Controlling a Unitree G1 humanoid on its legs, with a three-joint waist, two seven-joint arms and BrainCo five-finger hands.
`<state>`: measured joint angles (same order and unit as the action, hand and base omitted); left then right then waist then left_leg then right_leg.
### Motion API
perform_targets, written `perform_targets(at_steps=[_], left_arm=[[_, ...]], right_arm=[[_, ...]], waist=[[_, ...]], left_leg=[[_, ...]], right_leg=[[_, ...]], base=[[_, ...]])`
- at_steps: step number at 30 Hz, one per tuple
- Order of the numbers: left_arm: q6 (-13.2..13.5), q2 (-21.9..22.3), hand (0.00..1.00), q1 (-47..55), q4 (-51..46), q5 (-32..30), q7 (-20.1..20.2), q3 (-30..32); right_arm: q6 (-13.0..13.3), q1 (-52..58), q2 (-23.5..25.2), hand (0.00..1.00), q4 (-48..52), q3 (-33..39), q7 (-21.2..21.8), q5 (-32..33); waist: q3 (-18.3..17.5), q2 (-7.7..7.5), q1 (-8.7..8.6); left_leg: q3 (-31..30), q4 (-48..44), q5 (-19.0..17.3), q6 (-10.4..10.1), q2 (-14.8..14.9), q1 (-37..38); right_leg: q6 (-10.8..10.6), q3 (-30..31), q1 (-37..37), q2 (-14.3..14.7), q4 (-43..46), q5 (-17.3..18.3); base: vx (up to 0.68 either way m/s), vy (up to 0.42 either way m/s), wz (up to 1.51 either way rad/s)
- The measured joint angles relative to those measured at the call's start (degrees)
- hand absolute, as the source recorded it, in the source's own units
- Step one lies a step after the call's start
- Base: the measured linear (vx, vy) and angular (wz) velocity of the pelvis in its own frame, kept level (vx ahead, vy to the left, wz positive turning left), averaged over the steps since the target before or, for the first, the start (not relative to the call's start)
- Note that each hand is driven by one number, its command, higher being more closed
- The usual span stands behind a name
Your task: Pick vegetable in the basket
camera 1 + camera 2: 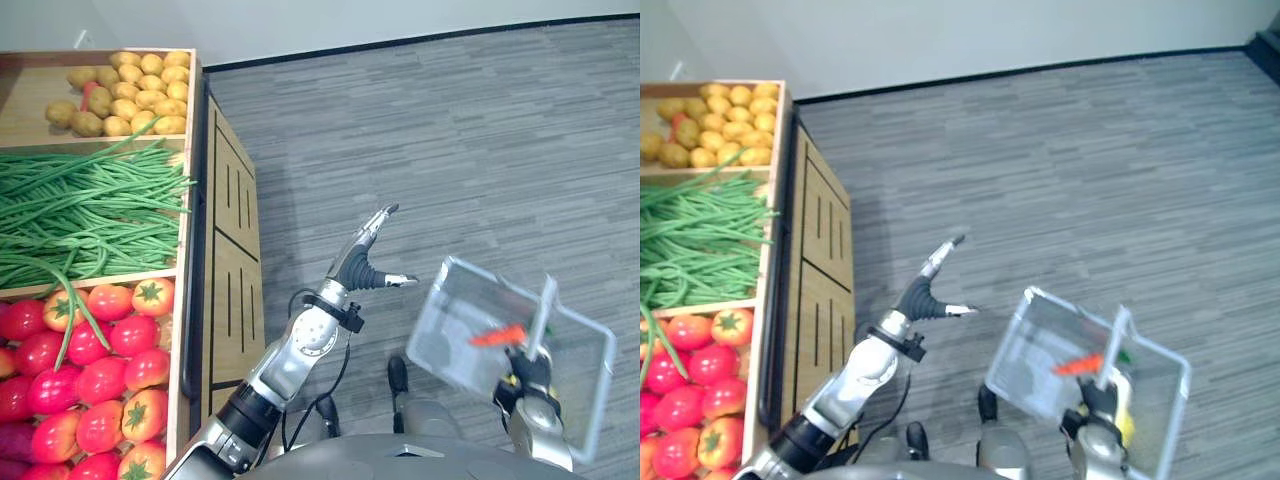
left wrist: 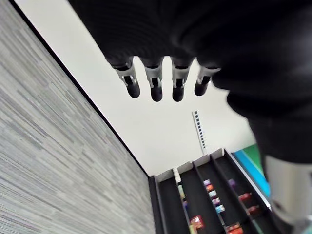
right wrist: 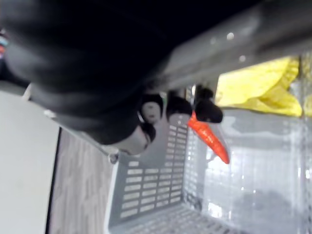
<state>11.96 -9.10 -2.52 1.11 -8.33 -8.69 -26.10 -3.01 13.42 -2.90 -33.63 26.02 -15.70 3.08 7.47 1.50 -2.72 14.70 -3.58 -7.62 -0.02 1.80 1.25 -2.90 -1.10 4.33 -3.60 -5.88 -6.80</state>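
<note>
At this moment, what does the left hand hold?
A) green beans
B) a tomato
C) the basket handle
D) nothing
D: the left hand hovers over the floor with straight fingers and nothing in it; the right hand grips the basket by its handle.

Shop, grocery-style produce section. On my left stands a wooden display stand [image 1: 215, 250] with open bins: potatoes [image 1: 130, 95] at the far end, green beans [image 1: 80, 205] in the middle, tomatoes [image 1: 90, 370] nearest me. A clear plastic basket [image 1: 440, 335], shopping type, hangs from my right hand [image 1: 525, 385]. Past my left fingers I see long dark shelves [image 2: 209, 195] with small coloured packs in rows. Grey striped carpet floor [image 1: 450, 130], plain white wall [image 1: 940, 35] with black skirting. A store or a store mock-up.
</note>
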Motion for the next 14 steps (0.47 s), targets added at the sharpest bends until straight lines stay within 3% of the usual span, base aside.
perform_targets(at_steps=[2, 5, 7, 10, 14], left_arm=[[-0.23, 1.46, 0.0, 0.44, 8.22, 1.29, 0.04, 4.61], [-3.79, 2.57, 0.0, 0.52, 26.5, 6.45, 0.75, 13.21], [-5.93, 2.3, 0.0, 0.54, 39.17, 5.76, 1.12, 18.3], [-9.45, 2.01, 0.0, 0.92, 54.75, -0.76, 0.39, 24.58], [-11.97, 1.58, 0.0, 4.01, 60.28, -11.25, -0.76, 30.66]], right_arm=[[-0.23, -0.51, 0.01, 1.0, -2.52, 1.99, -0.53, 0.06], [-0.47, -1.85, -0.29, 1.0, -6.53, 4.26, -0.62, 0.09], [-0.48, -3.59, -0.61, 1.0, -9.27, 5.13, -0.27, 0.03], [-0.54, -5.65, -0.61, 1.0, -12.34, 5.55, 0.01, -1.5], [-0.76, -7.43, -0.55, 1.0, -13.73, 5.6, 0.32, -3.57]], waist=[[-0.07, 0.08, -0.05], [-0.06, -0.06, -0.26], [-0.07, -0.2, -0.2], [-0.06, -0.3, -0.28], [-0.11, -0.36, 0.08]], left_leg=[[-0.44, 0.72, 0.38, -0.12, -0.11, 0.85], [-1.21, 1.5, 0.76, -0.55, 0.02, 2.34], [-1.14, 1.52, 0.77, -0.59, 0.14, 2.64], [-0.97, 1.59, 0.66, -0.75, 0.38, 4.0], [-0.72, 1.71, 0.17, -1.3, 0.6, 4.96]], right_leg=[[-0.25, -0.55, -0.66, -0.05, -0.01, 0.19], [-0.56, -1.6, -1.78, 0.02, -0.02, 0.85], [-0.4, -1.84, -2.01, 0.05, -0.03, 1.04], [-0.49, -2.03, -3.28, 0.24, -0.03, 1.37], [-0.36, -1.92, -4.11, 0.43, -0.03, 1.81]], base=[[-0.03, -0.012, 0.12], [-0.03, -0.02, 0.12], [-0.02, -0.012, 0.02], [0.0, 0.0, 0.0], [0.01, 0.001, -0.01]])
